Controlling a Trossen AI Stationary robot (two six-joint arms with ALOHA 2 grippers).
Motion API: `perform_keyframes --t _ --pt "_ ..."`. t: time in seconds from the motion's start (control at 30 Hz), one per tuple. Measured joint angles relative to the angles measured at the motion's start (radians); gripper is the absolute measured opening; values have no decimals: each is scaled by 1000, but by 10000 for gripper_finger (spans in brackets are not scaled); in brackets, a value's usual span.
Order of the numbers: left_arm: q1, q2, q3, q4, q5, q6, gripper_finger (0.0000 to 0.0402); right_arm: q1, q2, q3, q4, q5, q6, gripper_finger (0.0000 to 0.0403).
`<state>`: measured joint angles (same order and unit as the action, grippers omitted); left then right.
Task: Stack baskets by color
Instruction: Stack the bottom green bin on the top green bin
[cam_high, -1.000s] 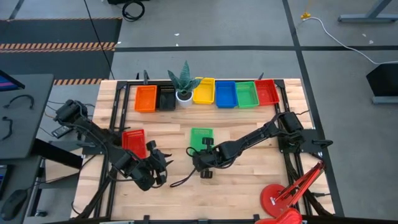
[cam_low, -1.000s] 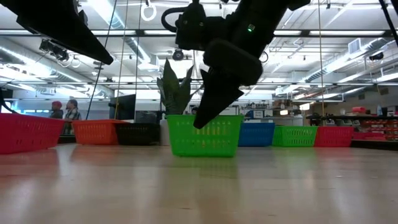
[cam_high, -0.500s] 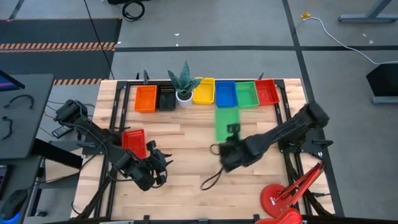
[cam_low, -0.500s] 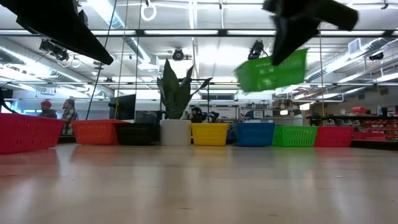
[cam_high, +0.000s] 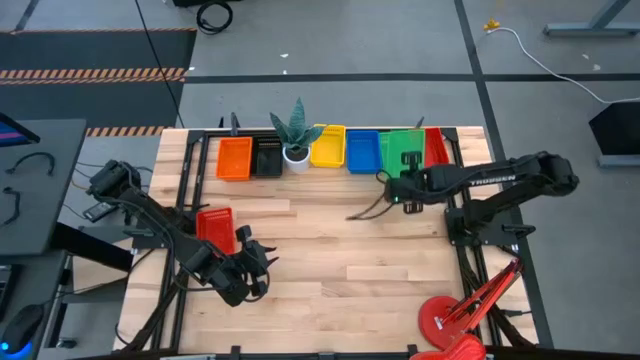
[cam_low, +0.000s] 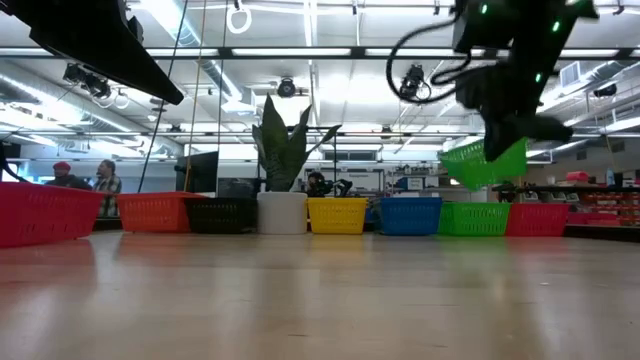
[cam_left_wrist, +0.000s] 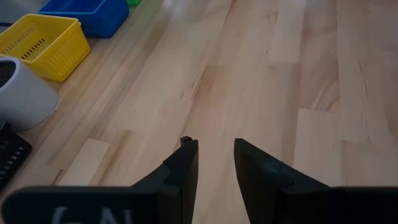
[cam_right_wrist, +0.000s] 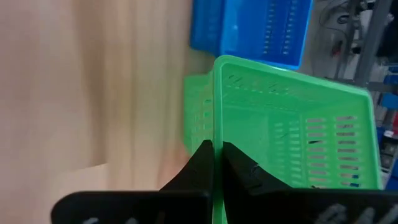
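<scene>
The right gripper pinches the rim of a green basket, lifted over the green one in the back row, past the potted plant. From above the two greens merge; the low view shows them apart. The left gripper, fingers slightly spread, waits near a red basket on the bench.

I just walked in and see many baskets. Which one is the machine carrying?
Look along the row of small plastic mesh baskets at the wooden table's far edge. Near its right end, the right tool grips a green mesh basket by its rim. It alone hangs tilted in the air, above another green basket.
</scene>
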<state>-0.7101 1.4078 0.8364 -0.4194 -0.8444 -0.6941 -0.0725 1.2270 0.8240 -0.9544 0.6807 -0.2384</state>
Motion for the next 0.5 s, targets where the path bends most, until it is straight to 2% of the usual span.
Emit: perform_keyframes --t 0.23,0.5 --pt "0 0 0 0 0 -1 110 -204 -18 -142 373 -56 -253 12" --pt "0 0 0 4 0 -2 110 -300 -18 -151 408 -309 -308 13"
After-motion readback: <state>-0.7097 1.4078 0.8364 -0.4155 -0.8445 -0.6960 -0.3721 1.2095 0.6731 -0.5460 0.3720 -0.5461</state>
